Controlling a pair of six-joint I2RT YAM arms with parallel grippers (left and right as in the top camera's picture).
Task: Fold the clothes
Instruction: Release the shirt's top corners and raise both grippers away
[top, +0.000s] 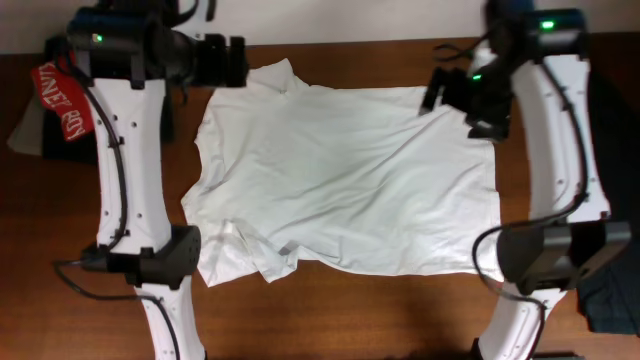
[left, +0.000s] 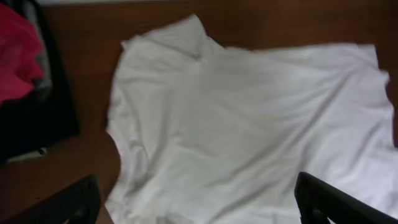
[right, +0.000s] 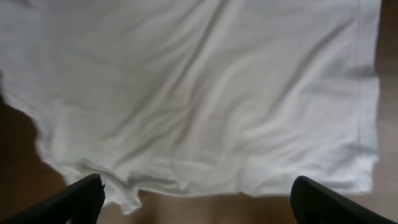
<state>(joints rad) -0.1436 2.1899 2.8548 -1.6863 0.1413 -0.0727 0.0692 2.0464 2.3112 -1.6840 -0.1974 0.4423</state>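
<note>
Dark brown wooden table (top: 350, 320) under white short-sleeved cotton T-shirt (top: 340, 180), spread out at centre, neck toward left arm, hem toward right arm; left gripper (left: 199, 211) wide, empty, above shoulder area; right gripper (right: 196, 205) wide, empty, over far hem corner; likely trouble: crumpled sleeve (top: 240, 255) folded in, thin limp cloth slipping from shallow pinch, creases trapped under fold; soft, matte, rippled fabric.

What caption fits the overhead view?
White T-shirt spread on the table, left end effector and right end effector open near its far corners.
</note>
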